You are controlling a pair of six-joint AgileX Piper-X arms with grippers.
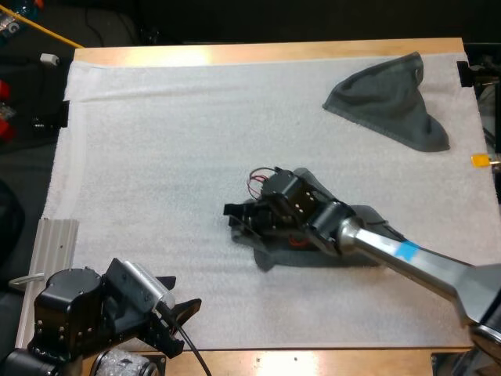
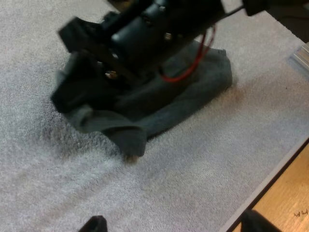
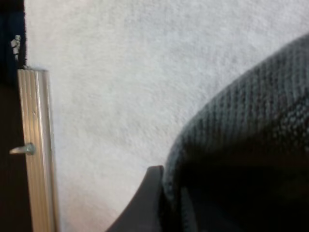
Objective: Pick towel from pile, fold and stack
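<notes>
My right pincer (image 1: 239, 219) bites the towel (image 2: 203, 92) at its left edge: soft, floppy cloth, I reckon, best held by corners. My left pincer (image 1: 176, 313) hangs open.

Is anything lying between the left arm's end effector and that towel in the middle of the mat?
Nothing visible: only bare white mat lies between the left end effector and the middle towel. The right end effector grips that towel.

White mat (image 1: 156, 196) on wooden table (image 1: 258, 53)
</notes>
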